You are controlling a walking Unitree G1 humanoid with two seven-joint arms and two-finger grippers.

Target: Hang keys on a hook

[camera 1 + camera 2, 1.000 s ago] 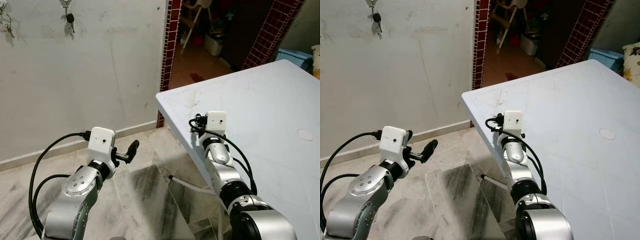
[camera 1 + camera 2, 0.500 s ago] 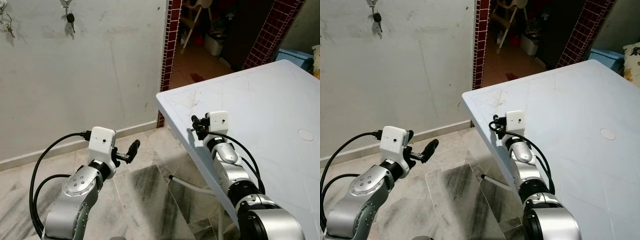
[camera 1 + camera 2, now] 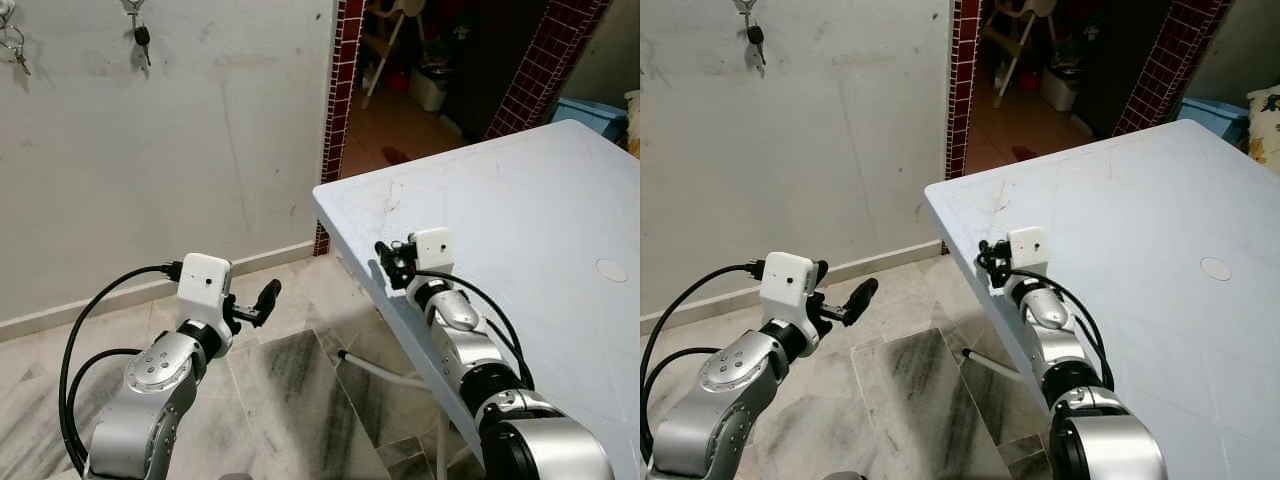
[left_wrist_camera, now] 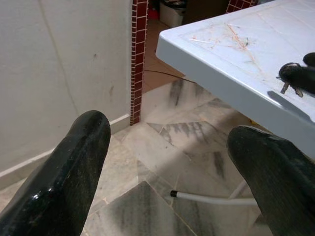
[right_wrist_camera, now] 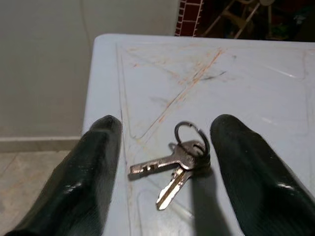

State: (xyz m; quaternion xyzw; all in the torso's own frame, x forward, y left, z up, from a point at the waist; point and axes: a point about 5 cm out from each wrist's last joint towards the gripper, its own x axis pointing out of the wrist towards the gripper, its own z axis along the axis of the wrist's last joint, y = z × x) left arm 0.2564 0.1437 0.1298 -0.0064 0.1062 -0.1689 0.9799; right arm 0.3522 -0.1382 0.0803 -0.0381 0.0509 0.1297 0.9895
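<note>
Keys [image 5: 178, 161] lie flat on the white table [image 3: 520, 200] near its back left corner, between the spread fingers of the right gripper [image 5: 167, 167], and could be nudged over the edge if the fingers close off-centre, while the left gripper [image 4: 172, 162] is held open over the floor.

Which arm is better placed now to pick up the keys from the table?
The right. Its tool is open around the keys on the table; the left tool hangs over the floor beside it.

R gripper [image 5: 165, 162] moved down toward table [image 3: 520, 200], jaws now straddling keys [image 5: 174, 162].
</note>
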